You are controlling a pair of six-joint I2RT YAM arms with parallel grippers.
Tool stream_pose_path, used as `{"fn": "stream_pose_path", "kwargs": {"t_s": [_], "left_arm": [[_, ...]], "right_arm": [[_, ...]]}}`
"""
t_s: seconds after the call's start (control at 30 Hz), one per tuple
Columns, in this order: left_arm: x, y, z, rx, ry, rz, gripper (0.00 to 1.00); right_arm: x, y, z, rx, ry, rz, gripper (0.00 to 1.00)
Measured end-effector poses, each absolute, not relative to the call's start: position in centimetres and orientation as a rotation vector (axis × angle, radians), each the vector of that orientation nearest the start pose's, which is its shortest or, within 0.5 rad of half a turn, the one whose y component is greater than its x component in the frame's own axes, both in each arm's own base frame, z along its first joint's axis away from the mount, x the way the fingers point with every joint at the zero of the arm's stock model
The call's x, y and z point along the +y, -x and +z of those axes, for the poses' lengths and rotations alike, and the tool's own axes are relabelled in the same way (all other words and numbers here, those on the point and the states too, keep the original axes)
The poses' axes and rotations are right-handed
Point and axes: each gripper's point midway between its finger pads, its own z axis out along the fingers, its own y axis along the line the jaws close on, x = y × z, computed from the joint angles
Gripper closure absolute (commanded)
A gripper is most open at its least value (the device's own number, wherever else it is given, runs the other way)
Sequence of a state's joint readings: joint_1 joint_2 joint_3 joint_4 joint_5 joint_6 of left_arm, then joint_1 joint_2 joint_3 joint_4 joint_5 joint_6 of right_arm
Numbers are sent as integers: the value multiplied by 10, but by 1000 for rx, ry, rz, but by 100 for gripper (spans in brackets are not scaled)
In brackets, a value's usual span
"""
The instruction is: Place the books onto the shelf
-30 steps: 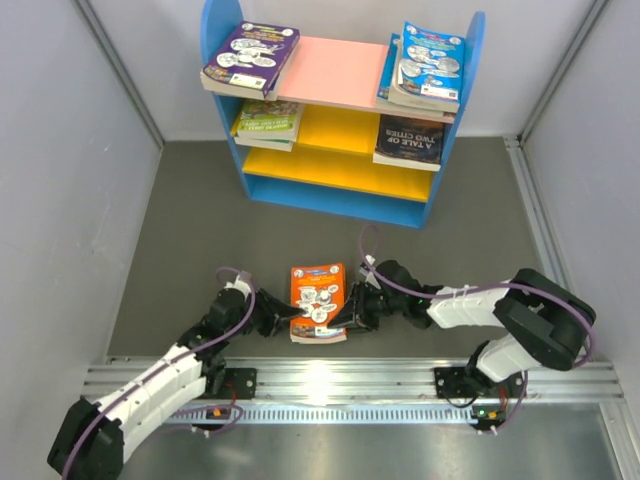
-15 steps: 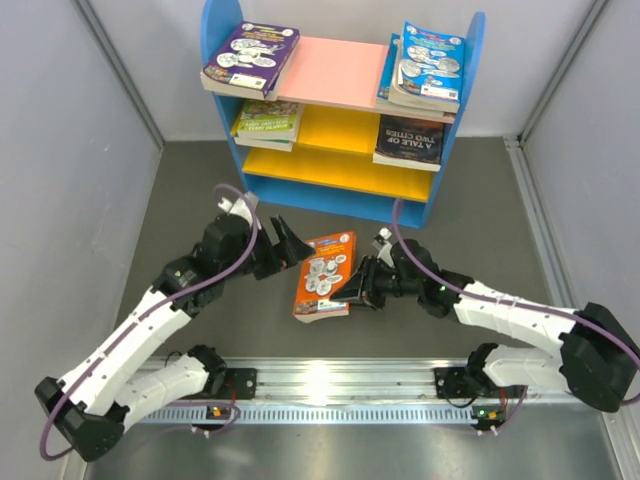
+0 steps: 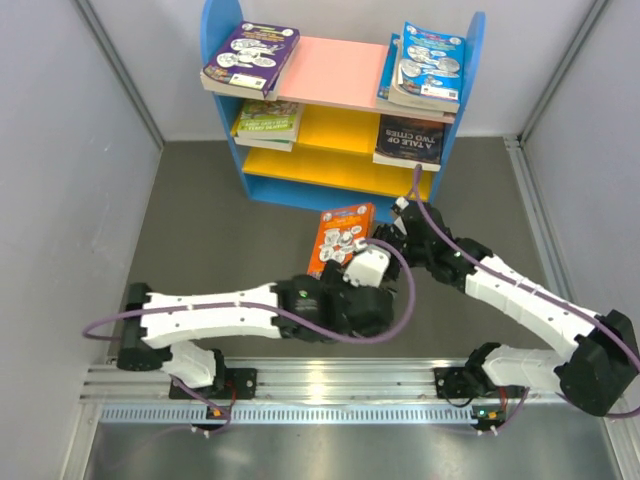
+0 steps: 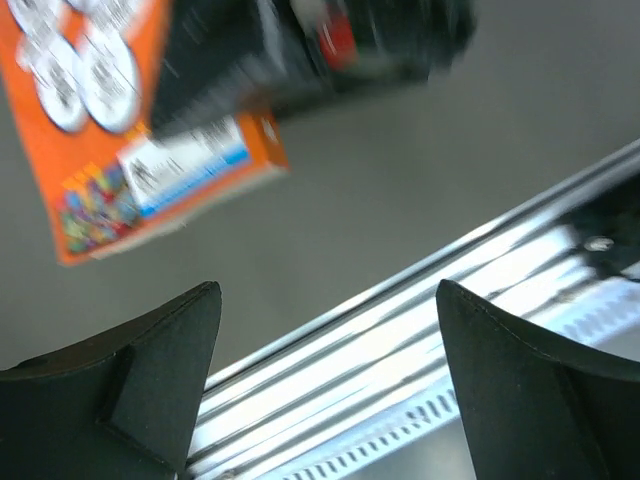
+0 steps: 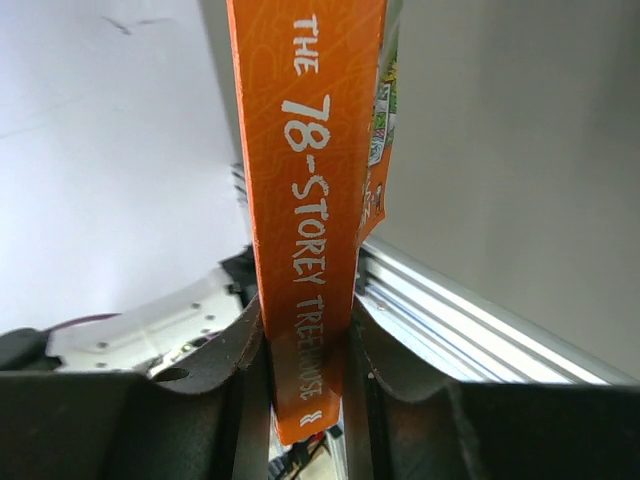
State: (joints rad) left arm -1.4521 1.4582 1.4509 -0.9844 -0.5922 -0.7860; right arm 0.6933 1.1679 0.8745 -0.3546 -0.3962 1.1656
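The shelf (image 3: 335, 75) at 12 o'clock holds a purple book (image 3: 252, 57) and light blue books (image 3: 428, 65) on top, with a green-yellow book (image 3: 268, 122) and a dark book (image 3: 410, 140) below. At its 6 o'clock, the right gripper (image 5: 305, 350) pinches the orange book (image 5: 305, 200); the left gripper (image 4: 325, 330) gapes, holding nothing.

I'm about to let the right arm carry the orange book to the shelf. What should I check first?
1. Right gripper shut on orange book spine: ok.
2. Left gripper open, apart from book: ok.
3. Left arm out of the way to the shelf: ok.
4. Bare room on pink top board: ok.
5. Book clear of the table: cannot tell.
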Motion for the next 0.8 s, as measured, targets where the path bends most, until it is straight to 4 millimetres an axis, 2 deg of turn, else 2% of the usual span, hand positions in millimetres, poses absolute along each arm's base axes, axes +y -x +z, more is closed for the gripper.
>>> {"fn": "stream_pose_path", "kwargs": {"t_s": [0.1, 0.2, 0.33, 0.4, 0.57, 0.67, 0.73, 0.8], "left_arm": [[-326, -110, 201, 2266, -604, -133, 7], [-314, -114, 199, 2222, -567, 14, 7], [-312, -118, 223, 2144, -430, -6, 7], [-309, -116, 229, 2129, -394, -27, 8], [-300, -111, 226, 2131, -359, -32, 8], [-300, -110, 224, 2134, -344, -35, 8], [-300, -110, 224, 2132, -343, -31, 8], [-302, -110, 222, 2131, -347, -21, 8]], "right_arm": [[293, -199, 220, 2512, -337, 1361, 100], [292, -201, 235, 2496, -310, 1364, 100], [288, -198, 255, 2497, -238, 1336, 100], [285, -198, 272, 2475, -177, 1331, 100], [282, -211, 333, 2332, -29, 1354, 100], [273, -224, 360, 2246, -2, 1363, 100], [264, -234, 367, 2217, -18, 1355, 100], [256, -244, 365, 2216, -43, 1345, 100]]}}
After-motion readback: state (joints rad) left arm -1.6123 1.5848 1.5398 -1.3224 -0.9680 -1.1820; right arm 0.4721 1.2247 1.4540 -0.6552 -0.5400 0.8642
